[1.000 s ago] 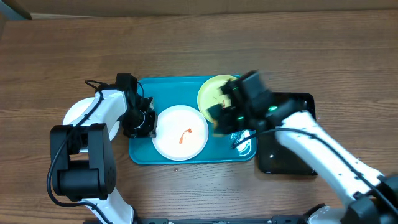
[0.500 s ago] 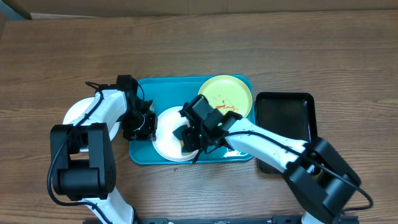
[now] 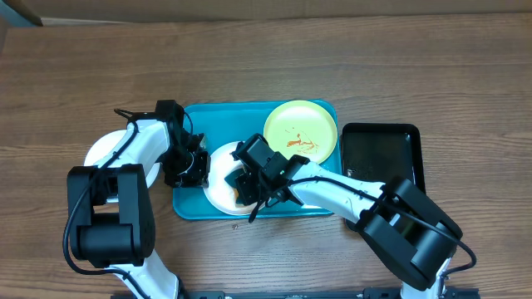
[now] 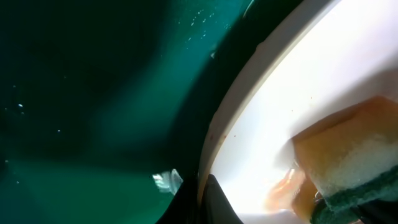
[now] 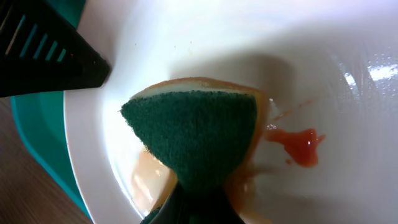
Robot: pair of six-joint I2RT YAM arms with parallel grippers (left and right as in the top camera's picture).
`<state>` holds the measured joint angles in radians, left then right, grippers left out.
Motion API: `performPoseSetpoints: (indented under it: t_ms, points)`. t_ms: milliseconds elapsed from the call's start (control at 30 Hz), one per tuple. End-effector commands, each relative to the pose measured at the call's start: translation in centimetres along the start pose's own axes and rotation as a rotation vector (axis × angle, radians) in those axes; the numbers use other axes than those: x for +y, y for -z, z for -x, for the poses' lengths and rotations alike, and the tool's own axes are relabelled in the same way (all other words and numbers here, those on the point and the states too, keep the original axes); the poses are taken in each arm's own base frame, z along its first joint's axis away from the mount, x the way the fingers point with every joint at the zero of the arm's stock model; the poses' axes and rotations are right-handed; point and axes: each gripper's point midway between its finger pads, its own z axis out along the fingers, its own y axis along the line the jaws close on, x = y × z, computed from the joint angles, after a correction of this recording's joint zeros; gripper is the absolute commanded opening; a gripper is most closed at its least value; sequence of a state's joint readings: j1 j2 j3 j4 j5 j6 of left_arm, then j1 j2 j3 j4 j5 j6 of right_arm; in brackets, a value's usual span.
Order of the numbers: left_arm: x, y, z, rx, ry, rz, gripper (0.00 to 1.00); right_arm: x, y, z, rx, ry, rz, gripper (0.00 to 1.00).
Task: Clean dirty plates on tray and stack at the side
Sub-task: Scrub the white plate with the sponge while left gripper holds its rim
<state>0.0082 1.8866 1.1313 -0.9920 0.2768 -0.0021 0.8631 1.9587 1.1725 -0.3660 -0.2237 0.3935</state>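
Observation:
A white plate (image 3: pixel 220 170) smeared with orange-red sauce (image 5: pixel 301 142) lies in the turquoise tray (image 3: pixel 193 208). My left gripper (image 3: pixel 198 166) is shut on this plate's left rim (image 4: pixel 214 146). My right gripper (image 3: pixel 245 184) is shut on a green-and-yellow sponge (image 5: pixel 196 134) and presses it onto the plate. The sponge also shows in the left wrist view (image 4: pixel 348 155). A pale yellow-green plate (image 3: pixel 300 130) with sauce streaks lies at the tray's back right. Another white plate (image 3: pixel 104 151) lies on the table left of the tray, partly under my left arm.
A smaller black tray (image 3: pixel 382 166) stands to the right of the turquoise tray. The wooden table (image 3: pixel 266 58) stretches beyond. My right arm crosses over the front of the turquoise tray.
My right gripper has swung with the sponge from the tray's right side, by the yellow-green plate, left onto the white plate. The left gripper has not moved.

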Motion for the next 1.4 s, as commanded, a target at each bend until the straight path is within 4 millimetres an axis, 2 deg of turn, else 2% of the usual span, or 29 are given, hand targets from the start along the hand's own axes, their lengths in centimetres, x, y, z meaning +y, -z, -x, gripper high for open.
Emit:
performPoseSetpoints:
  t_ms: [0, 267, 333, 433, 600, 667, 900, 1000, 1133, 1267, 1367]
  points:
    - [0.4, -1.0, -0.9, 0.047, 0.015, 0.014, 0.04, -2.2, -0.3, 1.0, -0.031, -0.022, -0.09, 0.04]
    - [0.4, -1.0, -0.9, 0.047, 0.015, 0.014, 0.04, -5.9, 3.0, 6.0, -0.11, -0.116, -0.172, 0.04]
    - [0.4, -1.0, -0.9, 0.047, 0.015, 0.014, 0.04, -6.6, 3.3, 6.4, -0.118, -0.133, -0.174, 0.04]
    - [0.4, -1.0, -0.9, 0.047, 0.015, 0.014, 0.04, -7.0, 3.2, 5.5, -0.077, -0.146, -0.18, 0.04]
    - [0.4, -1.0, -0.8, 0.045, 0.015, 0.014, 0.04, -4.7, 2.0, 1.6, 0.079, -0.131, -0.113, 0.04]
    - [0.4, -1.0, -0.8, 0.042, 0.014, 0.014, 0.04, -3.6, 1.5, 0.7, 0.112, -0.115, -0.093, 0.04]
    - [0.4, -1.0, -0.8, 0.044, 0.014, 0.014, 0.04, 0.5, 0.4, -0.4, 0.112, 0.049, -0.04, 0.06]
    - [0.4, -1.0, -0.9, 0.045, 0.014, 0.014, 0.04, -0.2, 0.3, 0.4, 0.063, 0.063, -0.101, 0.07]
    - [0.2, -1.0, -0.9, 0.049, 0.008, 0.016, 0.04, -2.7, 0.8, 2.9, -0.035, 0.028, -0.201, 0.07]
    - [0.0, -1.1, -1.0, 0.051, 0.001, 0.017, 0.04, -4.2, 1.4, 5.7, -0.123, -0.014, -0.192, 0.08]
    - [-0.1, -1.1, -1.0, 0.051, -0.004, 0.019, 0.04, -4.7, 1.7, 6.3, -0.13, -0.062, -0.165, 0.08]
